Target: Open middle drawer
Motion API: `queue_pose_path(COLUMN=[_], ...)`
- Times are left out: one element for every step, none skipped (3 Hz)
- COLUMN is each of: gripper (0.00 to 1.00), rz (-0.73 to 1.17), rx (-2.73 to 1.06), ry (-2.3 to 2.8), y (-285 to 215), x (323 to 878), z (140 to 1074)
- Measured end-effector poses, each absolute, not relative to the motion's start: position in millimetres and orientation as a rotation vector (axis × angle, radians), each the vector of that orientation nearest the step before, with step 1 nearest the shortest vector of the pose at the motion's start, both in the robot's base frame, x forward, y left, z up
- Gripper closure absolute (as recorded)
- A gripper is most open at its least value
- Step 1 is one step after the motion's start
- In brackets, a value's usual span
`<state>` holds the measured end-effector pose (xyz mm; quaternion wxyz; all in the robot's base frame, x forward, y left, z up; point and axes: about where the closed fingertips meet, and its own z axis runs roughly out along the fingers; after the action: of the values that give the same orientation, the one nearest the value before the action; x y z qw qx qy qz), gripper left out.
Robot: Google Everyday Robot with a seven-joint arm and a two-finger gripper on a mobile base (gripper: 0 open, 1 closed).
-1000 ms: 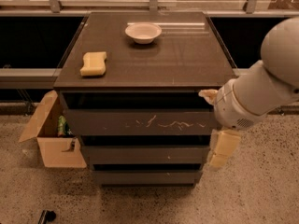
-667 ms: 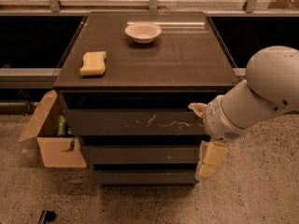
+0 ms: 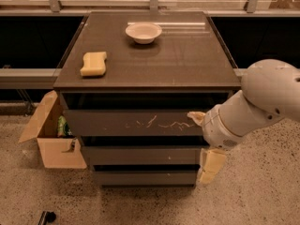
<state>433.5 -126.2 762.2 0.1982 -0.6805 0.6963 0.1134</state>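
Observation:
The middle drawer is a shallow dark grey-brown front with a tiny white speck, below the taller scratched top drawer and above the plain bottom drawer. All three fronts are set in a dark cabinet. My gripper is at the right end of the drawer fronts, open. Its upper cream finger is by the right end of the scratched drawer. Its lower finger hangs by the right ends of the middle and bottom drawers. The white arm covers the cabinet's right edge.
On the cabinet top are a white bowl at the back and a yellow sponge at the left. An open cardboard box stands on the floor at the cabinet's left. A speckled floor lies all around.
The arm and gripper have moved left, from beside the cabinet's right side to in front of the right ends of the drawers. The drawers have not moved.

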Motion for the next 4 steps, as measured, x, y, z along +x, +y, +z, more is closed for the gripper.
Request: queue_pose_path(gripper=[0.0, 0.0, 0.0, 0.0], rz=[0.303, 0.289, 0.295, 0.382], rx=[-1.999, -2.042, -2.049, -2.009], ry=[1.877, 1.836, 1.828, 1.847], y=[-126.7, -125.2, -128.6, -134.0], x=[428.1, 427.9, 433.6, 441.1], z=[692.5, 649.1, 607.7, 557.1])
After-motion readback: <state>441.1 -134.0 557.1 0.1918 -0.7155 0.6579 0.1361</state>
